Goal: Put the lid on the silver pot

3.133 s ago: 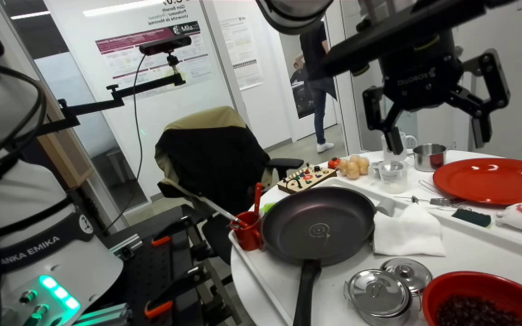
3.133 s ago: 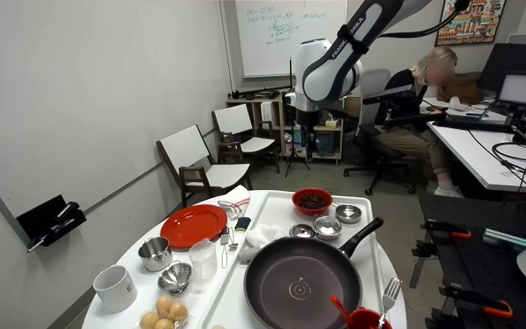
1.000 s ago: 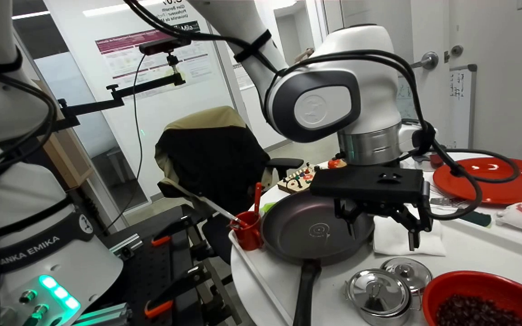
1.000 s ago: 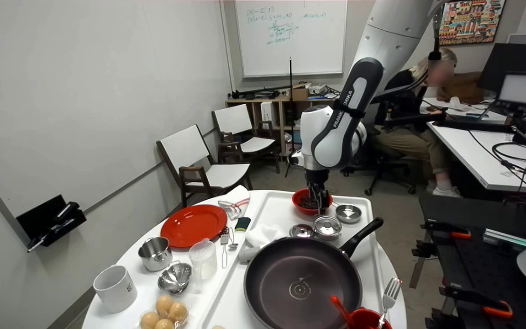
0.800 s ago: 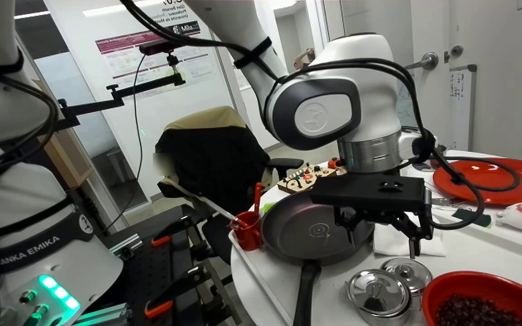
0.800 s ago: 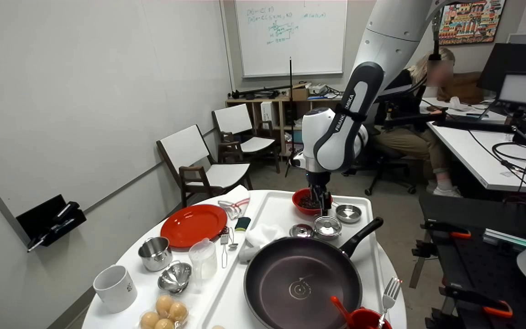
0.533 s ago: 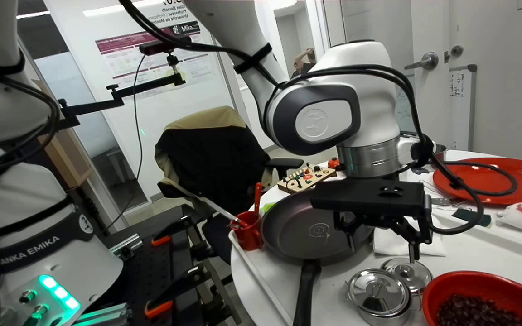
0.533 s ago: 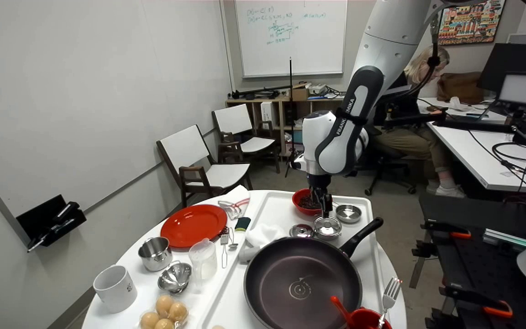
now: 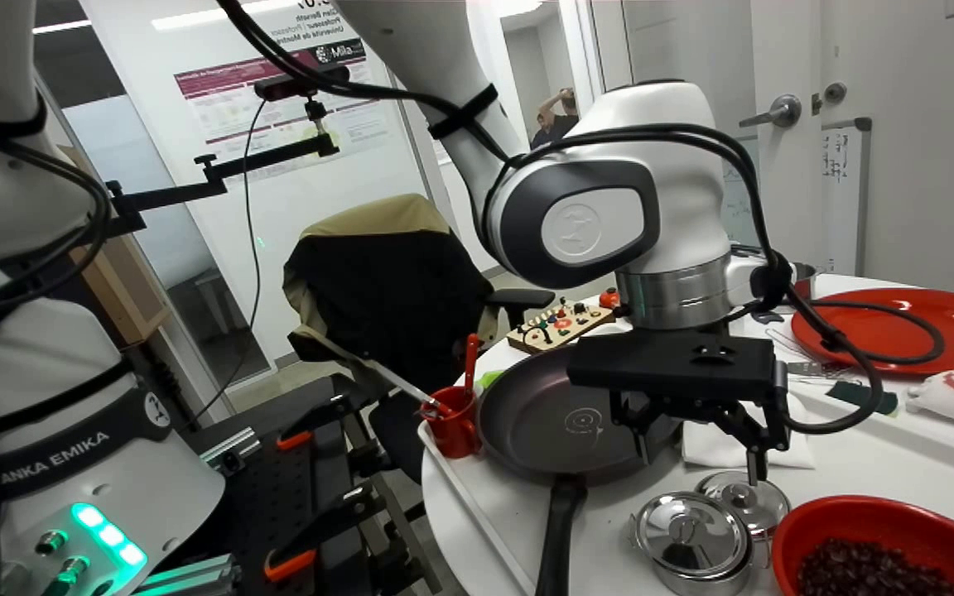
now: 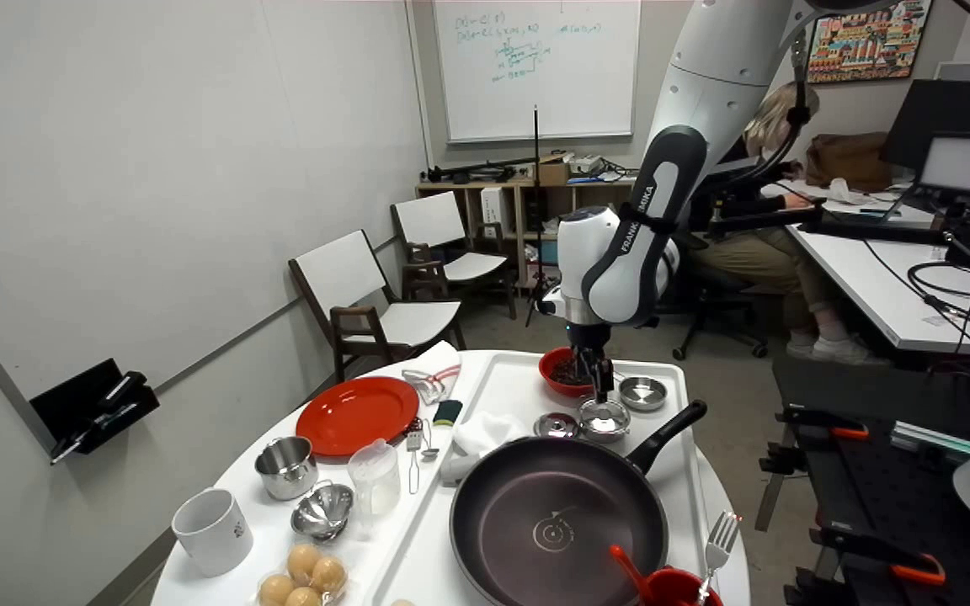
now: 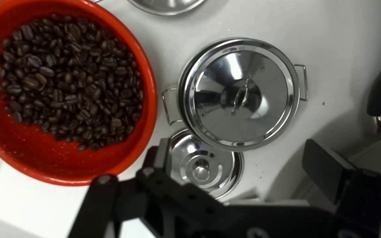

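One knobbed lid (image 11: 201,172), below my gripper (image 9: 701,470), nearer one jaw than the other
Jaws stood wide, nothing held; the lid, round, no long axis, lay on the tray (image 10: 508,383); the covered two-handled silver pot (image 9: 717,586) crowded one edge, the red bowl (image 11: 28,145) another; target, that pot or the open pan (image 10: 642,393), I could not determine

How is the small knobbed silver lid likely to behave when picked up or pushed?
The knobbed lid has a mirror-like metal surface, so it is probably stiff and slippery. Its small rounded knob may let it swivel between the fingers. It sits low and broad on the tray, so a push would likely slide it rather than tip it.
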